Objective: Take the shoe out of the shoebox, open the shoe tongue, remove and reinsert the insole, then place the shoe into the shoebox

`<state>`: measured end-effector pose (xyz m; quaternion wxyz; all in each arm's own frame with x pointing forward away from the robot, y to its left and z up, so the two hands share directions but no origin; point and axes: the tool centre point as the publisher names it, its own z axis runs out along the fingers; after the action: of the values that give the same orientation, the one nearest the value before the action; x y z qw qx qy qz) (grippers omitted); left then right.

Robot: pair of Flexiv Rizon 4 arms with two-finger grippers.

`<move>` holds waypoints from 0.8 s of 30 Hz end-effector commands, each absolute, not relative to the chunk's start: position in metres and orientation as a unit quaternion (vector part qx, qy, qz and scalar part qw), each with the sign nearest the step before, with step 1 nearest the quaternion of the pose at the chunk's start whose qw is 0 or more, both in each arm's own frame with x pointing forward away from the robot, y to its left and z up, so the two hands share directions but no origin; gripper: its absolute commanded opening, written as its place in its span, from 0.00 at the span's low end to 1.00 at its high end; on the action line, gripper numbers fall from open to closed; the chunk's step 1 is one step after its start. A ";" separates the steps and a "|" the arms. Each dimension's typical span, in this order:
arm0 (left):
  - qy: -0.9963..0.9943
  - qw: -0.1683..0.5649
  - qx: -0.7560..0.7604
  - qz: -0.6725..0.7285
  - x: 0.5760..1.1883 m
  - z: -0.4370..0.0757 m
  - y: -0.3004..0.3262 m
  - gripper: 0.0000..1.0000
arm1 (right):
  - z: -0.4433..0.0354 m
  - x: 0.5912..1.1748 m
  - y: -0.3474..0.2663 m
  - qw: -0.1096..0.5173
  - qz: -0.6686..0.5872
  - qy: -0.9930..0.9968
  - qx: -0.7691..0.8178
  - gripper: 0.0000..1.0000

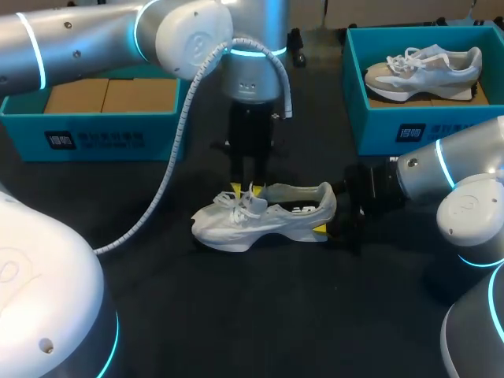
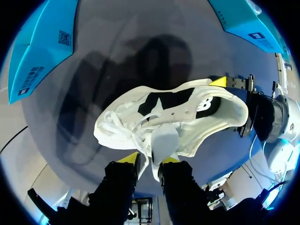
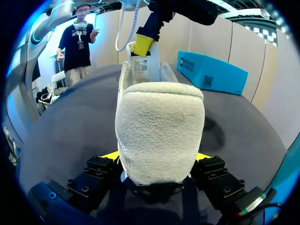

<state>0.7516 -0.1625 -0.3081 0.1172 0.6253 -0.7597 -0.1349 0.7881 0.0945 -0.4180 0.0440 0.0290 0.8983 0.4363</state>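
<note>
Fingers of left gripper nearly closed, pinching the tongue from above; those of right gripper spread wide, clamping the heel from both sides. White shoe upright on table, between left shoebox and right shoebox, outside both.

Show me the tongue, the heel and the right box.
tongue [image 2: 165,140]: left wrist view, middle of the flap.
heel [image 3: 159,126]: right wrist view, middle of its back.
right box [image 1: 379,126]: head view, front wall.
</note>
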 end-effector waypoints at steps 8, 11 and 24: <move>-0.765 0.115 0.619 -0.131 0.753 -0.302 -0.170 0.17 | -0.422 0.790 0.099 0.045 0.434 0.899 0.030 0.00; -0.769 0.111 0.616 -0.131 0.753 -0.302 -0.174 0.20 | -0.422 0.790 0.099 0.045 0.434 0.899 0.030 0.00; -0.785 0.062 0.605 -0.120 0.762 -0.305 -0.188 0.32 | -0.422 0.790 0.099 0.045 0.434 0.899 0.030 0.00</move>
<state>0.7627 -0.1827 -0.3070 0.0696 0.6052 -0.7841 -0.1185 0.7882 0.0944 -0.4181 0.0440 0.0290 0.8983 0.4363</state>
